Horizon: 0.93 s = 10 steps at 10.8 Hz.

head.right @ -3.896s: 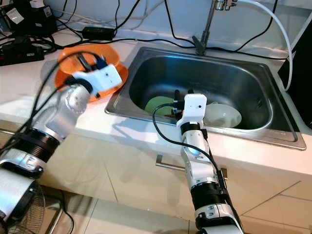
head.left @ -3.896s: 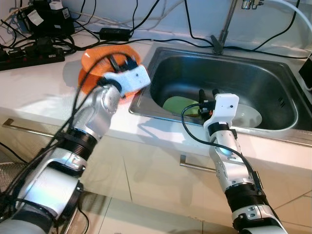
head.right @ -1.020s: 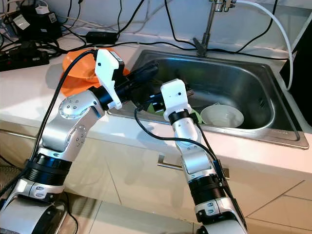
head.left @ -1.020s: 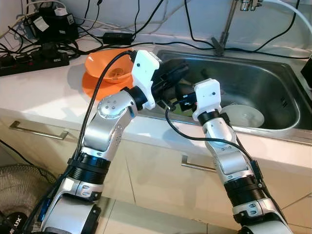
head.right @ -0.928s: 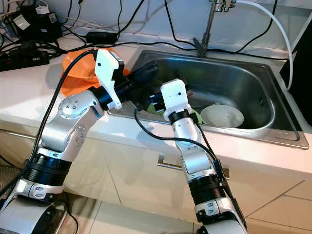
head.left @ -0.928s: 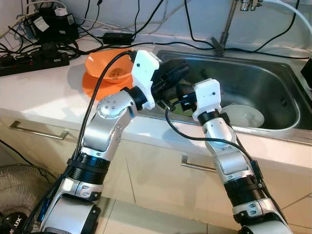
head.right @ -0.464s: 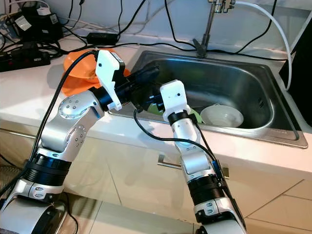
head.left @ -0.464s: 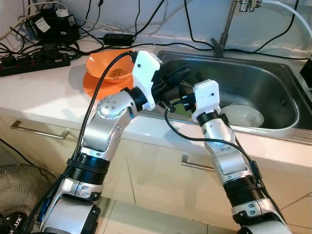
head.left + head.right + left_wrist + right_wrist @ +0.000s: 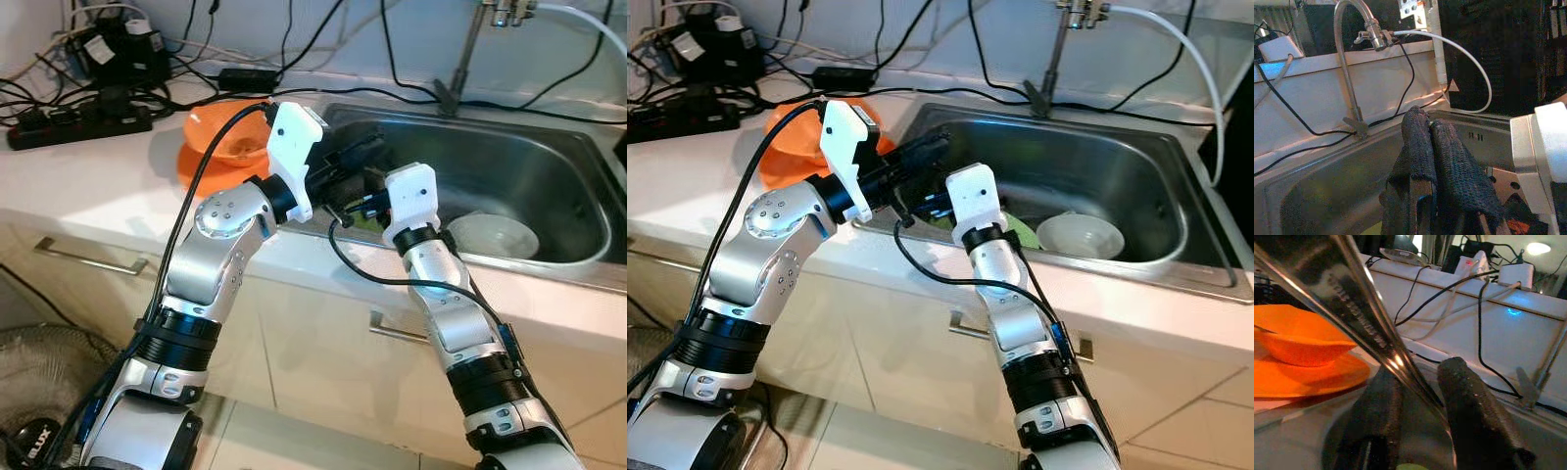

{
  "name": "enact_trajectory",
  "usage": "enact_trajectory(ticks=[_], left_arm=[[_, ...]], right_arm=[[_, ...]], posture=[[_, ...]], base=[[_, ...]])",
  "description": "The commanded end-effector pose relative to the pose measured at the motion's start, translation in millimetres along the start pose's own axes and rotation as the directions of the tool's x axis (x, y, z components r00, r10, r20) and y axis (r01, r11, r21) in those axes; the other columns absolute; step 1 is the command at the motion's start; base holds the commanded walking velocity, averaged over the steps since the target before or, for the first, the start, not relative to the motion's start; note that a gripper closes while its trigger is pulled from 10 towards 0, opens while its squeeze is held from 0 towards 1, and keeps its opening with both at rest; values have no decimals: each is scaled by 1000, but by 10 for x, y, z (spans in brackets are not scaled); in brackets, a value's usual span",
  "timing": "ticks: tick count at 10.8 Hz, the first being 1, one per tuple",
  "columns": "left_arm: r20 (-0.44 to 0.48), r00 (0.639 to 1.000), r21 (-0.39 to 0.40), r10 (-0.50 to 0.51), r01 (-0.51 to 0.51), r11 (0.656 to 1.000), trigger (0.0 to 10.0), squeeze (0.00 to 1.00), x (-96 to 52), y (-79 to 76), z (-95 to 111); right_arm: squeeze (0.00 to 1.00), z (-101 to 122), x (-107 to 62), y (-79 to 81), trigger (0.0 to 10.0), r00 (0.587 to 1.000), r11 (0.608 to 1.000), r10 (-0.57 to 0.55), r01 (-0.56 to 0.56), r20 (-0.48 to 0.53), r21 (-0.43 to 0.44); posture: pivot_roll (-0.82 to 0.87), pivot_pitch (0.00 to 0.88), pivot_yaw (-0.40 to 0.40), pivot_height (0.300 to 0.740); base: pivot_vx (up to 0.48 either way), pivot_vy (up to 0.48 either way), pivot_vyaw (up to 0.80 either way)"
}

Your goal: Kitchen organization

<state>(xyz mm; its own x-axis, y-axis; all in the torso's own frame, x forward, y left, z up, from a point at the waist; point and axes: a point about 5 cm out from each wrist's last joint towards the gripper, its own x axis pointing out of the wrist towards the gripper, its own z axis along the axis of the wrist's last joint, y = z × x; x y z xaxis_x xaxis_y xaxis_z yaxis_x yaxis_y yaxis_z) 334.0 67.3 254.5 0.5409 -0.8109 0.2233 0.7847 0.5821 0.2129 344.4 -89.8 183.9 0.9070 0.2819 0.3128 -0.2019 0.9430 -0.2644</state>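
My right gripper (image 9: 359, 201) hangs over the left end of the steel sink (image 9: 549, 147), above a green plate (image 9: 1017, 231). In the right wrist view a shiny metal utensil handle (image 9: 1359, 316) runs slantwise between its two black fingers (image 9: 1471, 411), which stand open around it. My left gripper (image 9: 358, 157) reaches over the sink's left rim, just beside the right one, with its fingers (image 9: 1420, 147) pressed together and nothing between them. An orange bowl (image 9: 230, 137) sits on an orange plate (image 9: 196, 174) on the counter, left of the sink. A white bowl (image 9: 493, 235) lies in the sink.
The tap (image 9: 460, 59) rises behind the sink. Black cables and a power strip (image 9: 78, 125) lie along the back of the white counter (image 9: 88, 186). A white hose (image 9: 1185, 59) curves down at the right. Cabinet fronts with handles (image 9: 88, 257) are below.
Since 3.9 s ago my left gripper has swung from the orange bowl to the sink's left rim and the right one has risen from the green plate. Over the last second only the camera shifted.
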Motion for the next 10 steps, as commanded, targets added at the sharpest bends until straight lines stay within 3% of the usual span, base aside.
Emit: enact_trajectory(ticks=[1, 6, 7, 10], left_arm=[[2, 1000, 4, -19, 19, 1000, 10000, 0, 1, -21, 24], [-3, 1000, -10, -9, 9, 1000, 10000, 0, -10, -12, 4], [0, 1000, -14, 7, -7, 1000, 10000, 1000, -9, 11, 11], [27, 999, -23, 46, -45, 999, 10000, 1000, -40, 85, 55]], right_arm=[[0, 67, 53, -5, 0, 1000, 1000, -1, 1, 26, -4], [0, 70, 65, -47, 0, 1000, 1000, -16, 16, 26, -9], [0, 68, 65, -51, 0, 1000, 1000, -17, 18, 25, -11], [0, 84, 90, -70, 0, 999, 1000, -28, 29, 28, -11]], posture=[[201, 0, 32, 740], [200, 12, 30, 740], [201, 12, 28, 740], [200, 16, 26, 740]], base=[[0, 0, 0], [0, 0, 0], [0, 0, 0], [0, 0, 0]])
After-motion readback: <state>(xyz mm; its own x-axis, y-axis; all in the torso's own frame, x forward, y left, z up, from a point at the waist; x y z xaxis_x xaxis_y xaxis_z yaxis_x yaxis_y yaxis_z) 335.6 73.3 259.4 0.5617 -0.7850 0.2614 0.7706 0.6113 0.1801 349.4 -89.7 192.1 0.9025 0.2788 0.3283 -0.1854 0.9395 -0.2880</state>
